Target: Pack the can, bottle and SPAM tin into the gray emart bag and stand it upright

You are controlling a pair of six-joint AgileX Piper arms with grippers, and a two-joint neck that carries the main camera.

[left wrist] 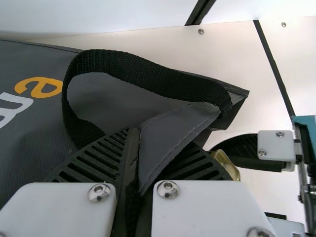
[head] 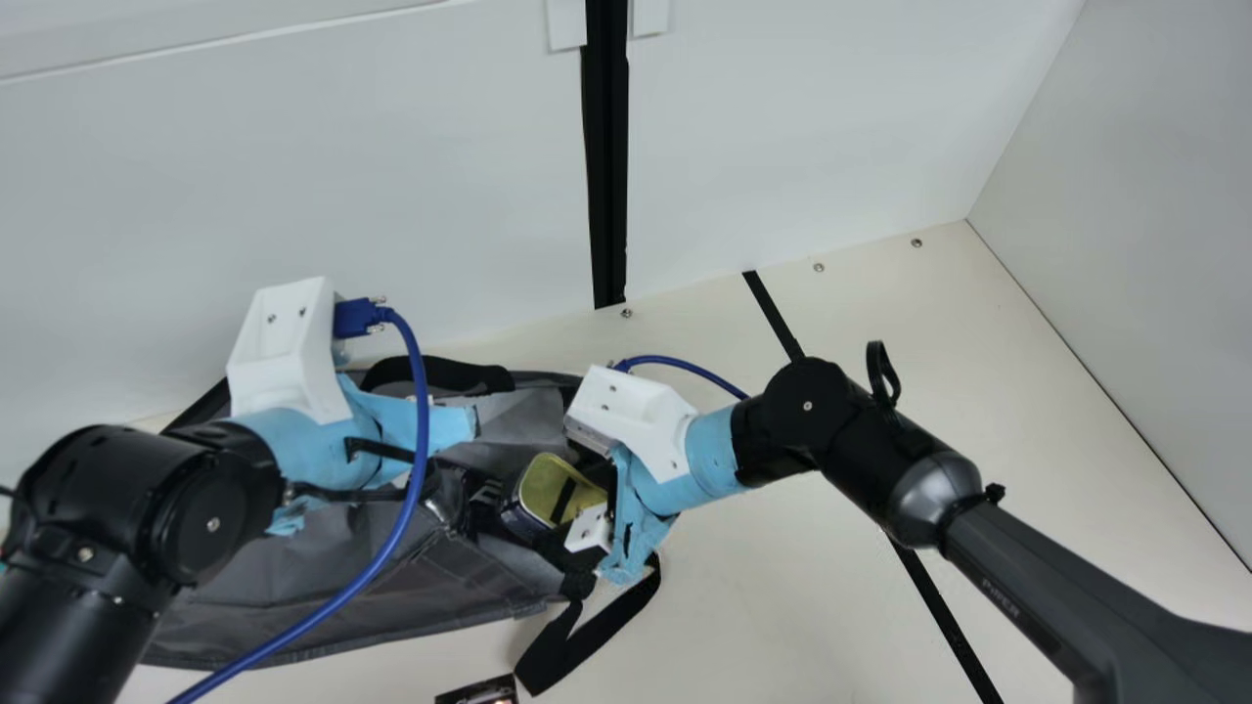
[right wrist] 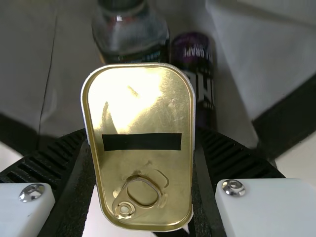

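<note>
At the left of the main view, one black arm (head: 176, 518) with a wrist wrapped in light blue. At its end, the left gripper (head: 377, 425), fingers closed on a gray fold at the bag's edge, as the left wrist view shows. Beneath it, one gray bag (head: 293, 557), lying on the cream table (head: 812, 606), orange and white print on its cloth. On the bag's far side, one black handle (head: 440, 372), arched in a loose loop. Inside the bag, one bottle (right wrist: 131, 37) with a dark cap and, next to it, one purple can (right wrist: 191, 64), both seen past the tin in the right wrist view. At the bag's mouth, one SPAM tin (head: 551, 489), gold lid bearing a ring pull and a black strip. Around the tin, the right gripper (head: 570, 504), its two ribbed fingers clamped on the tin's opposite sides. At the near side of the mouth, a second black handle (head: 597, 636), its loop resting on the table. Further right, the second black arm (head: 861, 450), blue-wrapped at the wrist, above a black line (head: 939, 606) that crosses the tabletop.
</note>
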